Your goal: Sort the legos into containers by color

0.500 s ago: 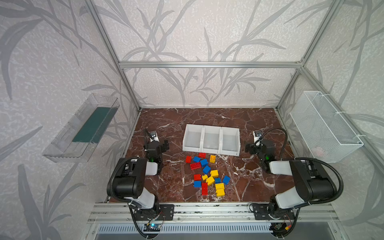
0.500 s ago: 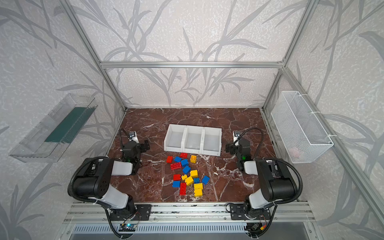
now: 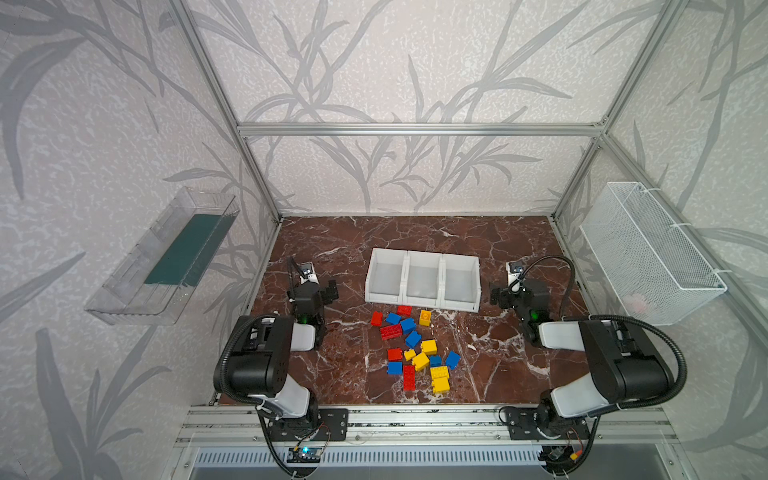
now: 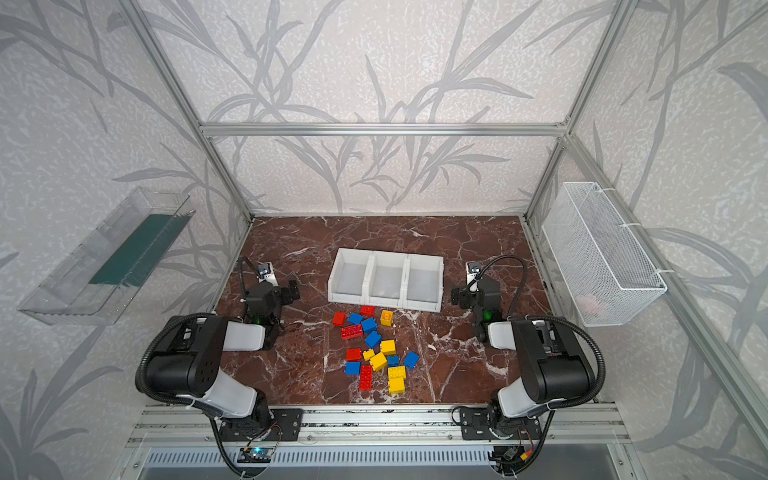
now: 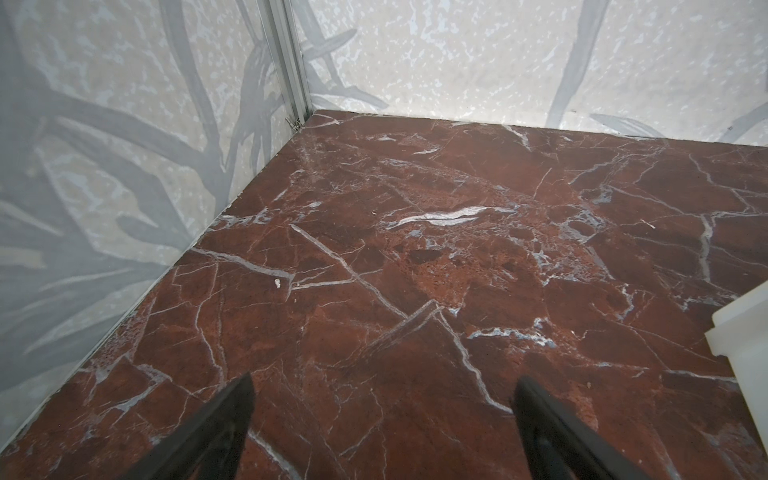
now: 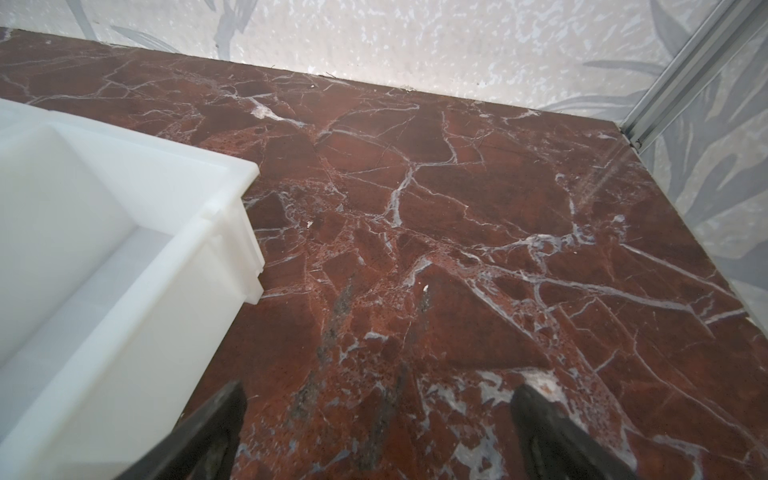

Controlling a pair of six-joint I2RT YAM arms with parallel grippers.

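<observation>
Several red, blue and yellow legos (image 3: pixel 415 349) (image 4: pixel 376 349) lie loose on the marble floor, in front of the containers. The containers (image 3: pixel 423 282) (image 4: pixel 386 284) are three joined white bins, all showing bare insides. My left gripper (image 3: pixel 330 291) (image 4: pixel 293 289) rests low to the left of the bins, open, with nothing between its fingers (image 5: pixel 384 386). My right gripper (image 3: pixel 496 296) (image 4: pixel 457 297) sits just right of the bins, also open and empty (image 6: pixel 378 395). The right wrist view shows the nearest bin's wall (image 6: pixel 124 299). A bin corner (image 5: pixel 744 332) shows in the left wrist view.
A white wire mesh basket (image 3: pixel 648 257) hangs on the right wall. On the left wall hangs a clear tray with a green base (image 3: pixel 166 266). Aluminium frame posts stand at the back corners. A metal rail (image 3: pixel 415 419) runs along the front edge.
</observation>
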